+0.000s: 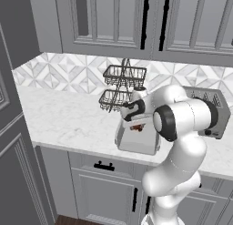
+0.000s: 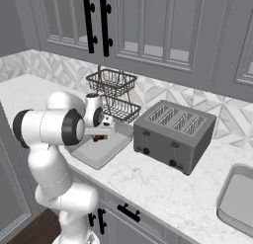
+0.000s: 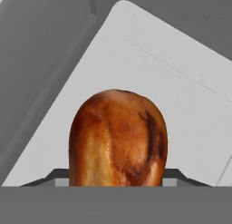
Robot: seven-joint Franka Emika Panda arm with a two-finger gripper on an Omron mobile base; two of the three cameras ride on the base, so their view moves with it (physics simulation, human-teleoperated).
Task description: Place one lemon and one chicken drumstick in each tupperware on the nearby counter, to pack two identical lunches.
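Note:
My gripper [image 1: 136,124] [image 2: 101,134] is shut on a browned chicken drumstick [image 3: 118,137] [image 1: 137,127] [image 2: 100,138]. In the hand view the meat stands up between the two dark fingertips [image 3: 53,175]. It hangs just above the pale floor of a grey tupperware [image 3: 163,78] [image 1: 132,149] [image 2: 96,158]. That tupperware rests on the white marble counter [image 1: 59,115] [image 2: 163,183], near its front edge. The lemon is out of view.
A two-tier wire basket rack [image 1: 120,87] [image 2: 111,92] stands against the tiled wall just behind the tupperware. A grey toaster [image 1: 209,110] [image 2: 173,129] sits to its right. A second grey tupperware lies far right. Upper cabinets hang overhead.

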